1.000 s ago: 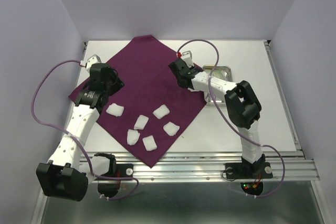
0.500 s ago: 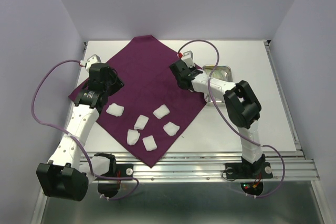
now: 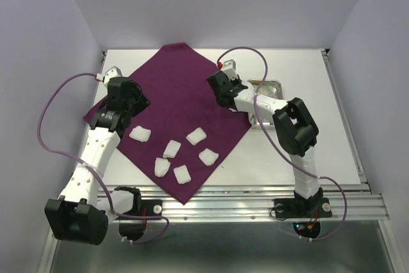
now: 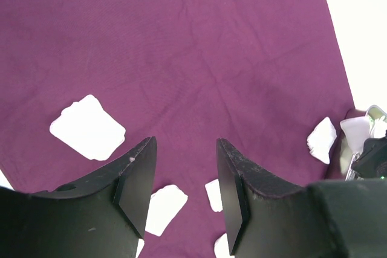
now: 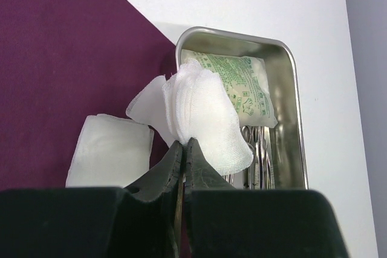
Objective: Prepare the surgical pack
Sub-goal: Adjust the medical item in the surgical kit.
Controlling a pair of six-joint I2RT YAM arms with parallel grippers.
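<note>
The surgical pack, a large maroon cloth [image 3: 172,103], lies spread as a diamond on the white table; it also shows in the left wrist view [image 4: 199,46] and the right wrist view [image 5: 66,58]. Several white gauze pads [image 3: 195,135] lie on its near part. My right gripper [image 3: 223,94] [image 5: 184,143] is shut on one gauze pad [image 5: 205,116], held above the cloth's right edge beside the steel tray [image 3: 276,83]. Another pad [image 5: 109,149] lies on the cloth below it. My left gripper [image 3: 128,101] [image 4: 186,167] is open and empty above the cloth's left side.
The steel tray [image 5: 290,70] holds a green-printed packet [image 5: 239,89] and metal instruments [image 5: 261,155]. It stands on the bare white table [image 3: 307,151] right of the cloth. A metal rail [image 3: 255,199] runs along the table's near edge.
My right gripper has shifted slightly toward the far right with the gauze pad in it. The left arm has barely moved.
</note>
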